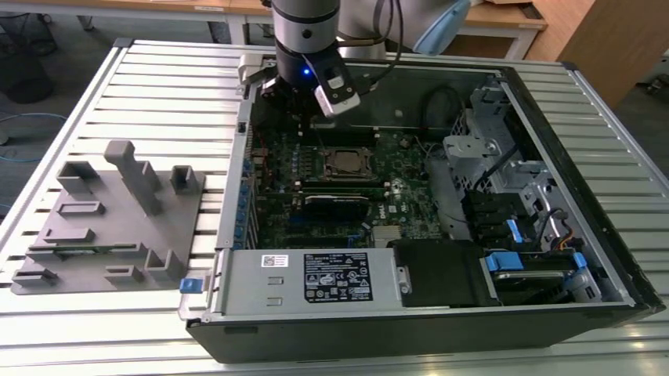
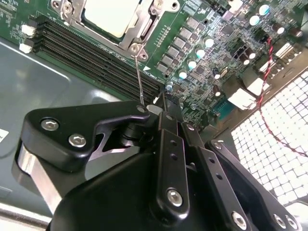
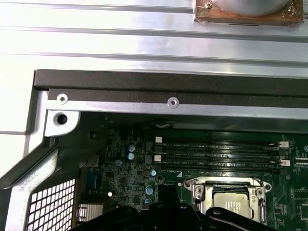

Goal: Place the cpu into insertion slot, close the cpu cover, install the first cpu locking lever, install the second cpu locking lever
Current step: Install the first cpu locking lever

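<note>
The cpu lies with its dull silver top up in the insertion slot of the green motherboard. Both wrist views show the cpu framed by the metal cpu cover, which lies down over it. A thin wire locking lever rises from the socket's corner to my gripper. The gripper hangs just above the board on the far side of the socket, shut, with the lever's top end hidden at its tip.
Long black memory slots run between socket and case wall. A white-labelled power supply fills the case's near side. Drive bays with blue tabs sit at the exterior view's right. A grey fixture lies on the slatted table.
</note>
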`<state>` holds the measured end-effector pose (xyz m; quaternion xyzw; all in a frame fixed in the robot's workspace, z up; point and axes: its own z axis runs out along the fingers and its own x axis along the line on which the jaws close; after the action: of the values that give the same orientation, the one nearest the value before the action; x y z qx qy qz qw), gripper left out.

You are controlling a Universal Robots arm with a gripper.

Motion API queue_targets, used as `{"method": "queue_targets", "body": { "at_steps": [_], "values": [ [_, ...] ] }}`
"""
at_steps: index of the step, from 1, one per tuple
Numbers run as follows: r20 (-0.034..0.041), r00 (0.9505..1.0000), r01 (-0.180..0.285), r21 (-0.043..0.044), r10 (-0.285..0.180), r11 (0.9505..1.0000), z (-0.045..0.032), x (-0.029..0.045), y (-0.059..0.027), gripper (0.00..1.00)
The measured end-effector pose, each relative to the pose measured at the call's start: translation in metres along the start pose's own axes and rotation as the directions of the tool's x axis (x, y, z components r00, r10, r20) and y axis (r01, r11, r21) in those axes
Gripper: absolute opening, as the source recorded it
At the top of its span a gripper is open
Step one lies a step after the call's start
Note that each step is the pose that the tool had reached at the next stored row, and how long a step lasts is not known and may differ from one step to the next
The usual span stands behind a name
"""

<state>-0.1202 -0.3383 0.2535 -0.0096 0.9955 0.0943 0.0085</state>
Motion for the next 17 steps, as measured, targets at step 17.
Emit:
{"method": "queue_targets", "body": {
  "at_steps": [17],
  "values": [
    [0.0011,1.0000,0.000,-0.0209,0.000,0.9998,0.0053,-0.0035,0.0055,0.11]
  ]
}}
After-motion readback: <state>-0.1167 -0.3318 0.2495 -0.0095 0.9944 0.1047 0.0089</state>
